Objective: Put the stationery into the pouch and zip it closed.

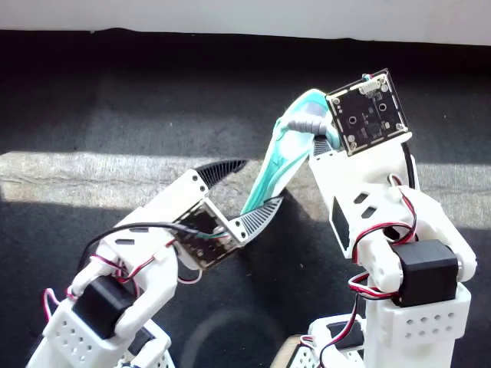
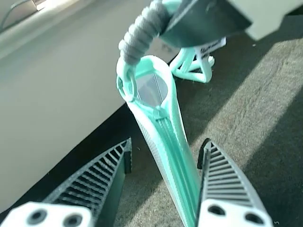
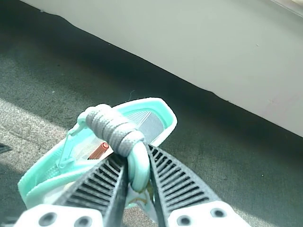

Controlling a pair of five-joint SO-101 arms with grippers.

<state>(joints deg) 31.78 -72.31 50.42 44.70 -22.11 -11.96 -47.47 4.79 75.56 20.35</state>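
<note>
Two grippers meet at a mint-green mesh pouch [image 1: 278, 165], held slanting over the dark grey felt table [image 1: 115, 100]. The right gripper [image 3: 137, 158] is pressed together on the mint loop at the end of a grey braided cord [image 3: 113, 130] at the zip pull. The left gripper [image 2: 168, 144] stands spread, its ribbed fingers either side of the pouch's lower end, one finger against it. A reddish cylinder [image 3: 100, 150] shows inside the pouch.

looks like a hobby robotics bench to me, dark felt-like mat [image 1: 92, 100], plain white wall [image 1: 230, 14] behind, sun stripe [image 1: 77, 180] across the mat, two white printed arms [image 1: 376, 207], loose servo wires [image 1: 146, 225]
</note>
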